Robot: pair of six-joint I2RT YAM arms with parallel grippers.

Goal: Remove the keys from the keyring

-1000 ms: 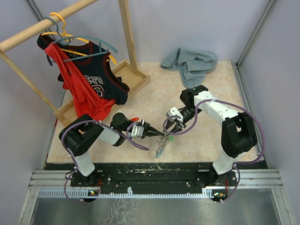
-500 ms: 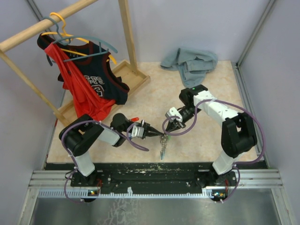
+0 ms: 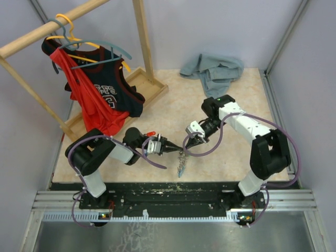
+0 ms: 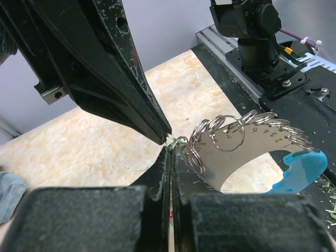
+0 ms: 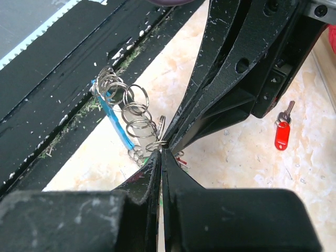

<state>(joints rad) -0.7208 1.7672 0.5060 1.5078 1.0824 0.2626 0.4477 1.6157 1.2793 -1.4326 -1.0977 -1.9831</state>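
While both arms reach in toward each other low over the beige speckled bench point(image 3: 173, 105), I see the tall wooden clothes rack point(image 3: 142, 37) at its far left. A red-and-black jersey point(image 3: 107, 97) hangs on the rack, and a crumpled grey-blue cloth point(image 3: 212, 69) lies at the far edge. My left claw point(image 3: 180, 150) and right claw point(image 3: 185, 148) meet tip to tip near the front middle. In both wrist views each claw is pressed together, and each nips the same end of the thin silvery keyring point(image 4: 220, 131), a chain of small split rings. The bunch hangs from that pinch toward the bench's black front edge. It carries a flat silvery plate stamped with numbers point(image 4: 257, 149) and a light-blue plastic tag point(image 4: 296, 169). One small silver key with a red tag point(image 5: 282, 134) lies apart on the bench, beside the left arm's wrist.
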